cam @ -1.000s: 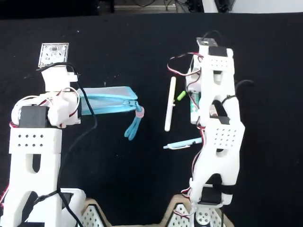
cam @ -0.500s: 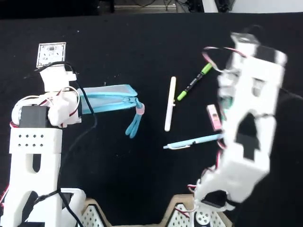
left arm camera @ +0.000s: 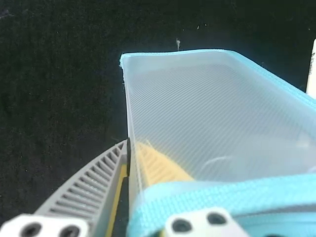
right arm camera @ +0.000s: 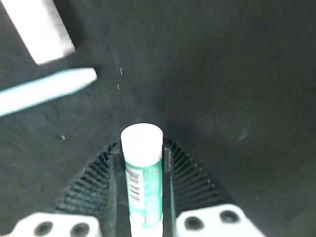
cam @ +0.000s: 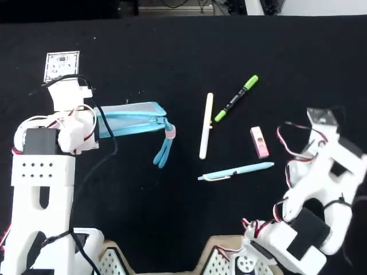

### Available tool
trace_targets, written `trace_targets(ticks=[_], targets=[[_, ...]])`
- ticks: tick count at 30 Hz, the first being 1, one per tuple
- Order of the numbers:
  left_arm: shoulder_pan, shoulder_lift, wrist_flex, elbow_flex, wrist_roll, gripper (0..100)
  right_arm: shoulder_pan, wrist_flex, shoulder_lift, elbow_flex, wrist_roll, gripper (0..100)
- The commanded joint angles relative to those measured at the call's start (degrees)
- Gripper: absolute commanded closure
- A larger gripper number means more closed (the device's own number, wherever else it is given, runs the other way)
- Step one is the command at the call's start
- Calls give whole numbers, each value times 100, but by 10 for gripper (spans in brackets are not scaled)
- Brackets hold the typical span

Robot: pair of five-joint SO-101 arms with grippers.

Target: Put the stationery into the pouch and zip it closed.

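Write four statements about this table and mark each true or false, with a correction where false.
1. The right gripper holds a glue stick. True.
2. The pink eraser lies inside the pouch. False: it lies on the table, well apart from the pouch.
3. The left gripper is clamped on the pouch. True.
4. The green highlighter lies across the blue pen. False: they lie apart and do not touch.

- The left arm [cam: 43, 172] stands at 8 o'clock. Its left gripper [cam: 96, 123] points toward 3 o'clock and is clamped on the pouch [cam: 132, 119] edge.
- The right arm [cam: 321, 195] is folded at 4 o'clock. Its right gripper [right arm camera: 142, 148] pinches a white-and-green tube [right arm camera: 142, 173].
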Motion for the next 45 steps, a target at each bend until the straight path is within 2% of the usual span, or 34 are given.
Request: trace_targets(ticks=[1, 4, 9, 20, 35, 37, 39, 45], targets=[[40, 79, -26, 215, 44, 970, 378, -114, -312, 180, 220, 905], [40, 79, -26, 215, 44, 970, 387, -79, -312, 198, 396, 828], [40, 79, -26, 215, 44, 970, 352, -79, -312, 198, 624, 861], [40, 79, -18, 215, 44, 970, 396, -88, -295, 224, 633, 861], [40, 79, 88, 215, 44, 970, 396, -123, 1288, -532, 941, 865], [40, 79, 88, 215, 44, 970, 396, -123, 1297, -558, 941, 897], [40, 79, 88, 215, 44, 970, 396, -123, 1297, -585, 949, 979], [40, 79, 79, 215, 44, 970, 378, 229, 998, -787, 932, 988]])
